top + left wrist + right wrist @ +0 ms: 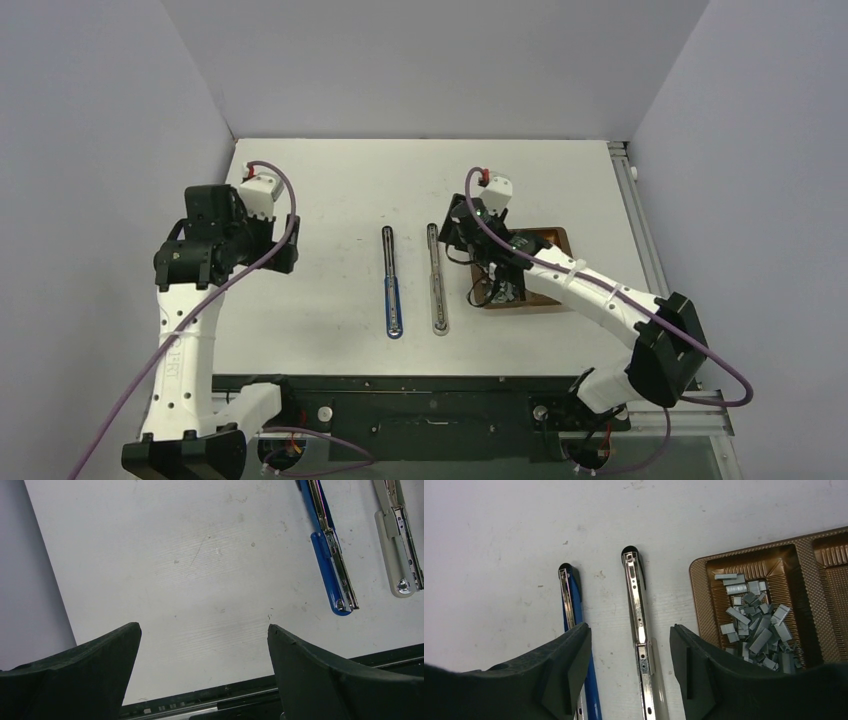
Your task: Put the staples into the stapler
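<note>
I see the staples [756,625] piled loosely in one compartment of the brown tray [700,595] at the right of the table [330,180]. Left of the tray, the silver stapler [636,595] and the blue stapler [569,600] lie opened flat, side by side. My right gripper [630,630] hangs with jaws apart and nothing held, the silver stapler showing below the gap, and my left gripper [204,627] is spread wide and empty, left of the blue stapler.

1 blue stapler [393,290], 1 grey stapler [438,285], 1 tray [700,590], 1 staples pile [756,625]
</note>
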You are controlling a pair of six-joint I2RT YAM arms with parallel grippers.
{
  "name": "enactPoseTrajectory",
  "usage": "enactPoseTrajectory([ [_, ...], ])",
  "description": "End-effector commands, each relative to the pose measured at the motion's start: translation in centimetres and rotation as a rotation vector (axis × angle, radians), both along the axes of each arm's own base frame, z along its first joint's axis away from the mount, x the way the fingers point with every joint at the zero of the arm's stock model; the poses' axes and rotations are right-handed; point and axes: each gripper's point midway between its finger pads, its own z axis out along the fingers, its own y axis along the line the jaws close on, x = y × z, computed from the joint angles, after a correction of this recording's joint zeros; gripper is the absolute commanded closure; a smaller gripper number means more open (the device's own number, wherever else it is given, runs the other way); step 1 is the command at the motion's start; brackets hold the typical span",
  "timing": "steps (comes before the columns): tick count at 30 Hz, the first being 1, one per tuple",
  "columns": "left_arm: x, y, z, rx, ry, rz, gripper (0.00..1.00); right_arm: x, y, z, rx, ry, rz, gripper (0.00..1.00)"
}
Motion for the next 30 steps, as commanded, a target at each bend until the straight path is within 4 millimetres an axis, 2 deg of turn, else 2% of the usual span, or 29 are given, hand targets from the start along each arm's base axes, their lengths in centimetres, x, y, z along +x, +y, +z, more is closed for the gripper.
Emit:
enactPoseTrajectory([
  [1, 1.3, 0.4, 3.1, 0.010, -0.096, 0.015, 0.04, 1.3, -2.1, 0.5, 0.048, 0.030, -0.052, 0.43],
  [8, 4.2, -0.6, 2.1, -0.022, -0.083, -0.057, 0.04, 2.6, -3.5, -1.2, 0.028, 0.105, -0.119, 0.45],
  [14, 6.0, -2.0, 1.7, -0.066, -0.101, -0.132, 0.04, 2.7, -5.2, -3.0, 0.029, 0.160, -0.194, 0.53],
  [21, 7.0, -3.1, -0.5, -0.131, -0.043, -0.167, 0.04, 1.6, -8.2, -6.6, 0.001, 0.246, -0.253, 0.57],
  [30, 7.1, -4.4, -0.7, -0.184, -0.031, -0.200, 0.04, -0.8, -10.3, -9.3, -0.022, 0.315, -0.280, 0.59],
])
